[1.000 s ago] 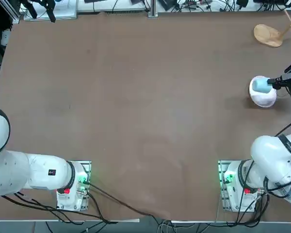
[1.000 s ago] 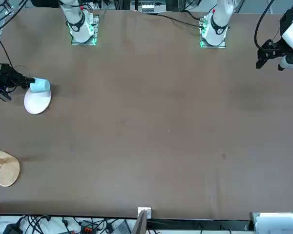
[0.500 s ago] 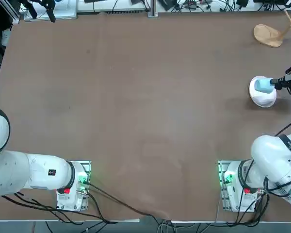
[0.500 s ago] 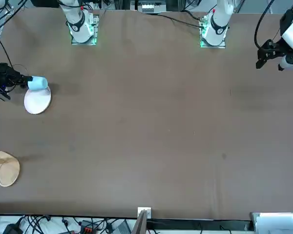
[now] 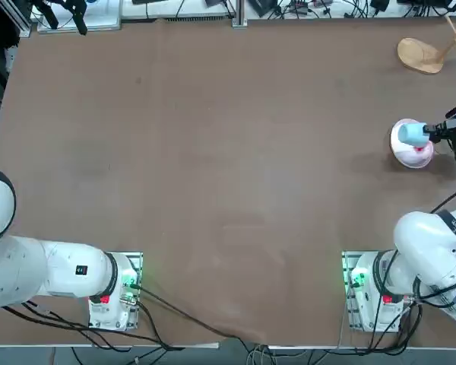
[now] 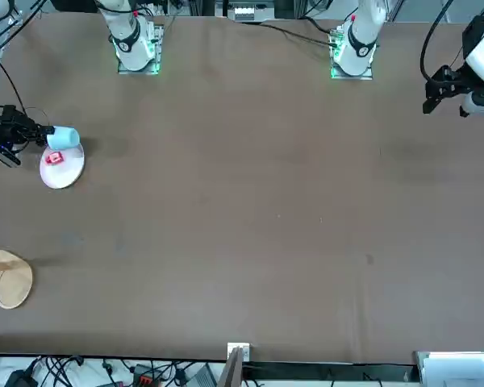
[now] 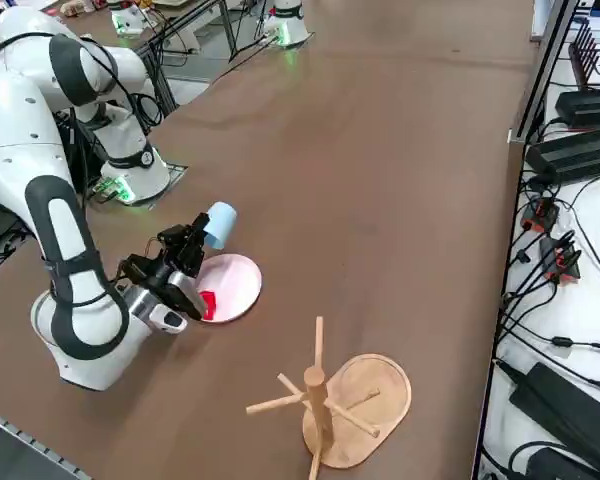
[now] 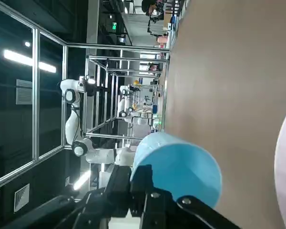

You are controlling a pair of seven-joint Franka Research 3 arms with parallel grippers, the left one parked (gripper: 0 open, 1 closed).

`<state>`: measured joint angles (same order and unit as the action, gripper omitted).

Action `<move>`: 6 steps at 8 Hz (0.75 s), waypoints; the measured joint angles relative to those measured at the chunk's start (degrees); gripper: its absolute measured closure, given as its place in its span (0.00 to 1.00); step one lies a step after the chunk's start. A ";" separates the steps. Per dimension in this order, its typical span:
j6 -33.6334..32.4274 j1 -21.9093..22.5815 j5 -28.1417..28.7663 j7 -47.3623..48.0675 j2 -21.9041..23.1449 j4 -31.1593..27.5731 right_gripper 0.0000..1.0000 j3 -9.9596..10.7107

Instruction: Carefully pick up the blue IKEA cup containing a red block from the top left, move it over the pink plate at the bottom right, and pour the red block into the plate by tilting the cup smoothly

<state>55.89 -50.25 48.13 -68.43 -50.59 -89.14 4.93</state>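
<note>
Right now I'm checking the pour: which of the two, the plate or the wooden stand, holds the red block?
The pale pink plate under the tipped blue cup holds the red block; the tan wooden stand doesn't.

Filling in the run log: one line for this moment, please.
right gripper: shut on tilted light-blue plastic cup | small red block: on pale pink round plate | pour: done

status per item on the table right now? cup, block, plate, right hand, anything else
blue cup: lifted over the plate, tipped on its side, held by the right hand.
red block: out of the cup, lying on the plate.
pink plate: flat on the table, holding the block.
right hand: shut on the cup, above the plate's edge.
wooden stand: upright on its oval base, apart from the plate, untouched.
</note>
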 joint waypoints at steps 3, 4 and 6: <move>0.43 0.04 0.00 0.00 0.00 0.87 0.97 -0.16; 1.71 0.33 -0.01 0.01 0.03 0.90 0.97 -0.39; 6.07 2.86 -0.01 2.77 1.35 0.84 0.97 -0.49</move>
<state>61.96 -47.39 48.12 -65.67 -49.24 -88.29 4.44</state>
